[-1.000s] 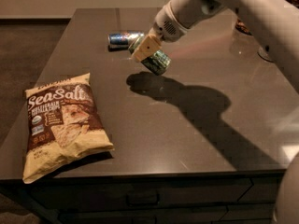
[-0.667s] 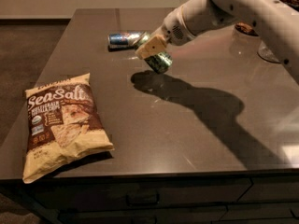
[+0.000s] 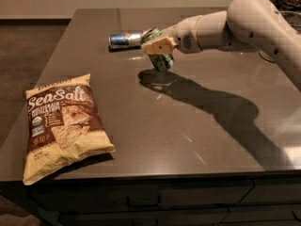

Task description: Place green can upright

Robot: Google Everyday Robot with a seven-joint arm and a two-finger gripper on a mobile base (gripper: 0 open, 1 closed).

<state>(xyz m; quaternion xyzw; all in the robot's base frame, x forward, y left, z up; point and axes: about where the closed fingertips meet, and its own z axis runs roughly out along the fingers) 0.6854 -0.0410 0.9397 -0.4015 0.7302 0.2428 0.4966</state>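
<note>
My wrist has swung round, and the green can (image 3: 163,61) now hangs close to upright instead of tilted. My gripper (image 3: 159,50) is clamped on its upper part. The can sits low over the dark table (image 3: 141,126), near the toppled blue-and-silver can (image 3: 124,39). Set-down looks close.

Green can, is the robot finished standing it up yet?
Not yet. Done: the end effector, over the far middle of the table, grips the green can off the surface. In hand: the can hangs roughly upright, low over its shadow. Left: set it down standing and let go.
</note>
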